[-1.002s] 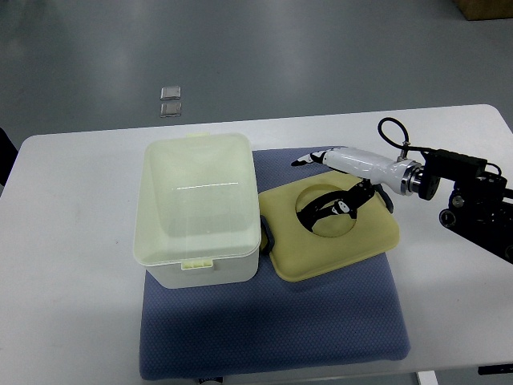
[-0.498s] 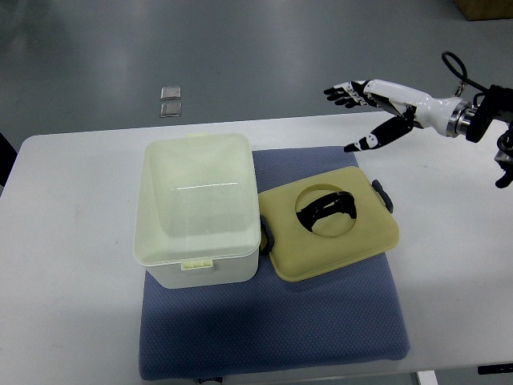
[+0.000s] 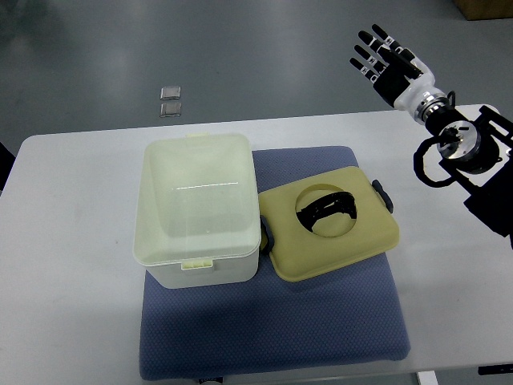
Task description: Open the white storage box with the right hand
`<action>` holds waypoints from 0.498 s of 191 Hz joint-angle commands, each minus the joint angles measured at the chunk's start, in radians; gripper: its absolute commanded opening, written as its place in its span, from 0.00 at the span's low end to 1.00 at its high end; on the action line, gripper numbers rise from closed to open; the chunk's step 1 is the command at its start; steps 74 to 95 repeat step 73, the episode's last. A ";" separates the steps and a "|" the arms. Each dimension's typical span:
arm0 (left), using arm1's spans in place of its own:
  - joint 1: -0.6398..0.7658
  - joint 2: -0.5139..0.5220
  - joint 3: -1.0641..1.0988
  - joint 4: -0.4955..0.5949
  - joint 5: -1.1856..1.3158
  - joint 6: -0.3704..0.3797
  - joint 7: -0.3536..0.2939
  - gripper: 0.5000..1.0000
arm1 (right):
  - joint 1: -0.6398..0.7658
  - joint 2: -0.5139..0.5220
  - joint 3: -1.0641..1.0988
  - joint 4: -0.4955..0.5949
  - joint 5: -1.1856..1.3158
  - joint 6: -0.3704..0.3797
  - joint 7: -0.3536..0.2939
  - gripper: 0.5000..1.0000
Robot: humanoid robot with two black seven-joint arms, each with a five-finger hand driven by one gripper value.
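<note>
Open box (image 3: 199,210) on blue mat (image 3: 272,337), lid (image 3: 333,233) off and lying just right of box, right hand (image 3: 390,64) raised well right of box, fingers spread, empty

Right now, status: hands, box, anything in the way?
Right hand open, raised beyond the table's far edge, holding nothing. White storage box open; yellow lid lies beside it on blue mat. Nothing in the way.

I see my right hand (image 3: 390,61) raised with fingers spread, holding nothing, well apart from the lid (image 3: 333,233) lying below-left of it beside the open box (image 3: 198,210).
</note>
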 commanded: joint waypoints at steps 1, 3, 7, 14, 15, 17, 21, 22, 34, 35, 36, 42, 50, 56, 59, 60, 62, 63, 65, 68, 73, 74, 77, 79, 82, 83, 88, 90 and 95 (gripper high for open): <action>0.000 0.000 0.000 0.003 0.001 0.000 0.000 1.00 | -0.021 0.033 0.028 -0.023 0.011 0.034 0.006 0.86; 0.000 0.000 0.000 0.004 0.001 0.000 -0.001 1.00 | -0.024 0.035 0.028 -0.023 0.009 0.039 0.006 0.86; 0.000 0.000 0.000 0.006 0.001 0.000 -0.001 1.00 | -0.029 0.036 0.028 -0.021 0.009 0.046 0.006 0.86; 0.000 0.000 0.000 0.009 0.001 0.000 0.000 1.00 | -0.034 0.038 0.026 -0.021 0.009 0.060 0.006 0.86; 0.000 0.000 0.000 0.009 0.001 0.000 0.000 1.00 | -0.034 0.038 0.026 -0.021 0.009 0.060 0.006 0.86; 0.000 0.000 0.000 0.009 0.001 0.000 0.000 1.00 | -0.034 0.038 0.026 -0.021 0.009 0.062 0.006 0.86; 0.000 0.000 0.000 0.009 -0.001 0.000 0.000 1.00 | -0.034 0.038 0.025 -0.021 0.009 0.066 0.006 0.86; 0.000 0.000 0.000 0.009 -0.001 0.000 0.000 1.00 | -0.034 0.038 0.023 -0.021 0.009 0.066 0.006 0.86; 0.000 0.000 0.000 0.007 0.001 0.000 0.000 1.00 | -0.038 0.042 0.020 -0.023 0.009 0.066 0.008 0.86; 0.000 0.000 0.000 0.007 0.001 0.000 0.000 1.00 | -0.038 0.042 0.020 -0.023 0.009 0.066 0.008 0.86; 0.000 0.000 0.000 0.006 0.001 0.000 0.000 1.00 | -0.040 0.044 0.018 -0.021 0.009 0.066 0.009 0.86; 0.000 0.000 0.001 0.006 0.001 0.000 0.000 1.00 | -0.043 0.055 0.017 -0.023 0.009 0.066 0.012 0.86; 0.000 0.000 0.001 0.004 0.001 0.000 0.000 1.00 | -0.047 0.067 0.014 -0.021 0.008 0.068 0.017 0.86; 0.000 0.000 0.001 0.003 0.001 0.000 -0.001 1.00 | -0.052 0.073 0.015 -0.023 0.008 0.068 0.019 0.86; 0.000 0.000 0.001 0.003 0.001 0.000 -0.001 1.00 | -0.054 0.075 0.015 -0.021 0.008 0.068 0.019 0.86; 0.000 0.000 0.001 0.003 0.001 0.000 -0.001 1.00 | -0.054 0.075 0.015 -0.021 0.008 0.068 0.019 0.86; 0.000 0.000 0.001 0.003 0.001 0.000 -0.001 1.00 | -0.055 0.075 0.015 -0.021 0.008 0.068 0.019 0.86; 0.000 0.000 0.001 0.003 0.001 0.000 0.000 1.00 | -0.055 0.075 0.015 -0.021 0.008 0.068 0.019 0.86; 0.000 0.000 0.001 0.003 0.001 0.000 -0.001 1.00 | -0.055 0.075 0.015 -0.021 0.008 0.068 0.019 0.86; 0.000 0.000 0.001 0.003 0.001 0.000 -0.001 1.00 | -0.055 0.075 0.015 -0.021 0.008 0.069 0.019 0.86; 0.000 0.000 0.001 0.003 0.001 0.000 -0.001 1.00 | -0.057 0.076 0.015 -0.023 0.008 0.068 0.019 0.86; 0.000 0.000 0.001 0.003 0.001 0.000 -0.001 1.00 | -0.057 0.076 0.015 -0.023 0.008 0.068 0.019 0.86; 0.000 0.000 0.001 0.003 0.001 0.000 -0.001 1.00 | -0.057 0.076 0.015 -0.023 0.008 0.068 0.019 0.86; 0.000 0.000 0.001 0.003 0.001 0.000 -0.001 1.00 | -0.057 0.076 0.015 -0.023 0.008 0.068 0.019 0.86; 0.000 0.000 0.001 0.003 0.001 0.000 -0.001 1.00 | -0.057 0.076 0.015 -0.023 0.008 0.068 0.019 0.86; 0.000 0.000 0.001 0.003 0.001 0.000 -0.001 1.00 | -0.057 0.076 0.015 -0.023 0.008 0.068 0.019 0.86; 0.000 0.000 0.001 0.003 0.001 0.000 -0.001 1.00 | -0.057 0.076 0.015 -0.023 0.008 0.068 0.019 0.86; 0.000 0.000 0.001 0.003 0.001 0.000 -0.001 1.00 | -0.057 0.076 0.015 -0.023 0.008 0.068 0.019 0.86; 0.000 0.000 0.001 0.003 0.001 0.000 -0.001 1.00 | -0.057 0.076 0.015 -0.023 0.008 0.068 0.019 0.86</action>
